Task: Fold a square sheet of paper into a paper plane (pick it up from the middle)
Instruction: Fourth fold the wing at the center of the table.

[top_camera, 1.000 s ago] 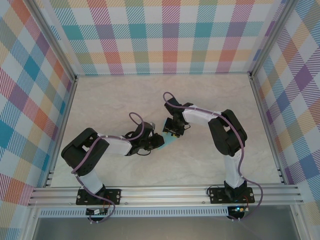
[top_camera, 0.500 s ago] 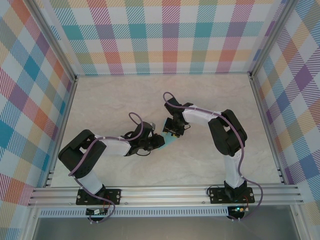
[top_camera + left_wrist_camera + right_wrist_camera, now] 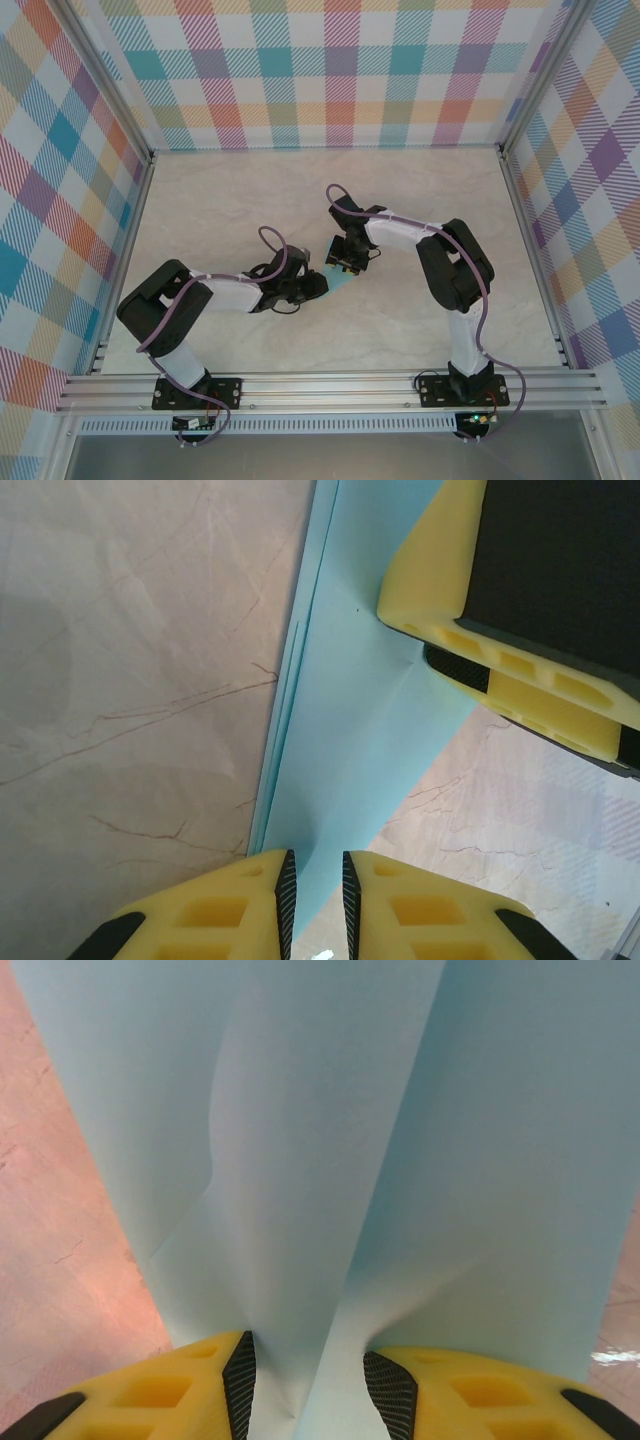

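The left arm (image 3: 235,293) and right arm (image 3: 455,265) share glossy black joint housings and white-wrapped links, each trailed by a looping purple cable (image 3: 481,335). Black base plates (image 3: 197,390) are bolted to a silver aluminium rail (image 3: 330,385). The left gripper (image 3: 315,868) and right gripper (image 3: 305,1365) have yellow moulded fingers (image 3: 200,918) with hollow pockets and black ribbed pads (image 3: 240,1380).

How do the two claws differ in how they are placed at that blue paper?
The left yellow fingers sit nearly together on the flat edge of the thin light blue paper sheet; the right yellow fingers stand wider, around a raised fold. Left fingers point rightward, right fingers toward the near edge. Both are at the same sheet.
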`<state>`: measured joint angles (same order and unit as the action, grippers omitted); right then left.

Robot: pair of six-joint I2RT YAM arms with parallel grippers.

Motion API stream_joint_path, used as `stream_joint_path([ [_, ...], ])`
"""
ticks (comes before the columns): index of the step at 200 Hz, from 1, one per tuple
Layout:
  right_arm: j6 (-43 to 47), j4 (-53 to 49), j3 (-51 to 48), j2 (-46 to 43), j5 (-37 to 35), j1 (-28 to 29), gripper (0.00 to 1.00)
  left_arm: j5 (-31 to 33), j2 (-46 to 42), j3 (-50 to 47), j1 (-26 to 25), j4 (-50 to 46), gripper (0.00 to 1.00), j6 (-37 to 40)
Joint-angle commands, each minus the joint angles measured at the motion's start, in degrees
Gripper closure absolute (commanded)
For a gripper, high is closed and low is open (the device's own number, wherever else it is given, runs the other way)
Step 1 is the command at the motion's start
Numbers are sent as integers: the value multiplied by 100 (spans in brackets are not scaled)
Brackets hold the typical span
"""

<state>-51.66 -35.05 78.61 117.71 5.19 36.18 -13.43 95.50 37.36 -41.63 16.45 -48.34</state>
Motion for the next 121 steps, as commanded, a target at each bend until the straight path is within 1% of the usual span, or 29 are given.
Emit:
stream_joint_path([
  [1,33,-546,-575,1158,-1250,-121,58,38,-186,-1,-100,-630,76,130],
  [52,34,-547,-557,1184,-1237,-122,58,-106,-572,-1,-144,-669,73,189],
  [100,38,-525,-557,1200,-1222,-123,58,-12,-400,54,-220,-810,72,242],
  [121,42,-529,-557,1197,-1222,-121,58,130,-327,95,-237,-923,73,237],
])
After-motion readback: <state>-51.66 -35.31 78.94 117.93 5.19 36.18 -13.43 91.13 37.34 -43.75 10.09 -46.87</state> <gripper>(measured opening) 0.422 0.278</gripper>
